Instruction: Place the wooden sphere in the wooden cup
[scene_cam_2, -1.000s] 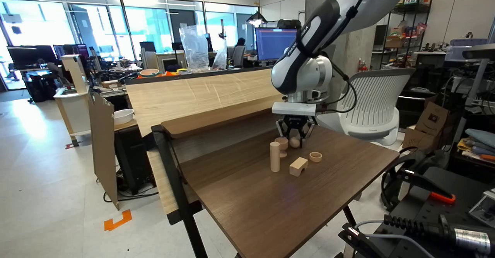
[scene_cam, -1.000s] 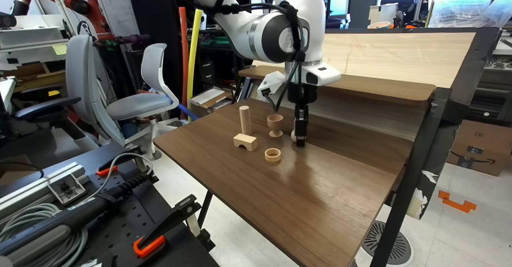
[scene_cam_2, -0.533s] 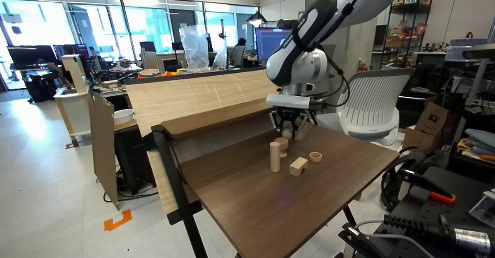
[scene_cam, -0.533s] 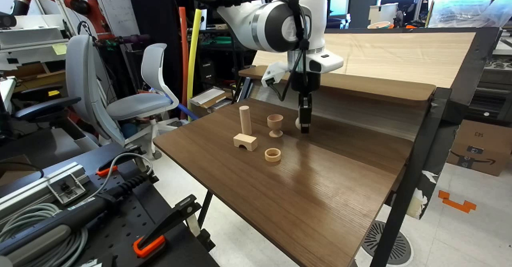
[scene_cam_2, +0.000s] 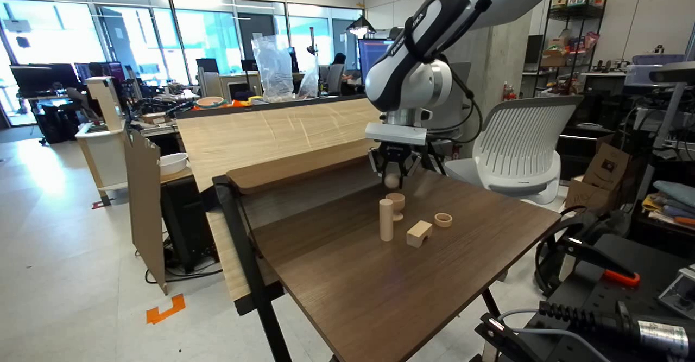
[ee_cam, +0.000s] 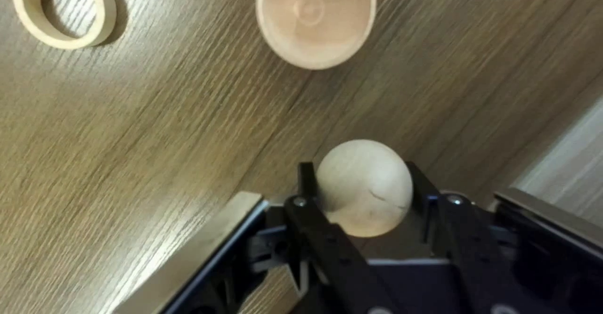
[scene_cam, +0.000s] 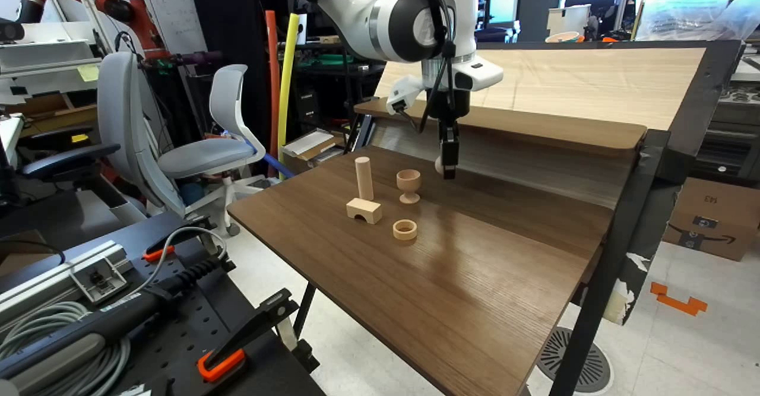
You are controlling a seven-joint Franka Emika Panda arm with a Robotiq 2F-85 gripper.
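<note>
The wooden sphere [ee_cam: 365, 191] is a plain light-tan ball, clamped between the black fingertips in the wrist view. My gripper [ee_cam: 359, 178] is shut on it and holds it above the table. In the exterior views the sphere [scene_cam: 439, 165] [scene_cam_2: 392, 181] hangs between the fingers, partly hidden by a finger in one of them. The wooden cup [scene_cam: 408, 181] is a small goblet on a stem and foot, standing upright and hollow. It also shows in an exterior view [scene_cam_2: 397, 202], and from above in the wrist view [ee_cam: 316, 20], apart from the sphere. The sphere is higher than the cup's rim.
A flat wooden ring [scene_cam: 405, 230], an arched wooden block [scene_cam: 364, 210] and a tall wooden cylinder [scene_cam: 364, 179] stand near the cup on the brown table [scene_cam: 475, 301]. A raised shelf [scene_cam: 552, 129] runs along the table's back, behind the gripper.
My gripper has risen from near the tabletop with the sphere held in it. It has also shifted towards the shelf side. The cup and the other wooden pieces have not moved.
</note>
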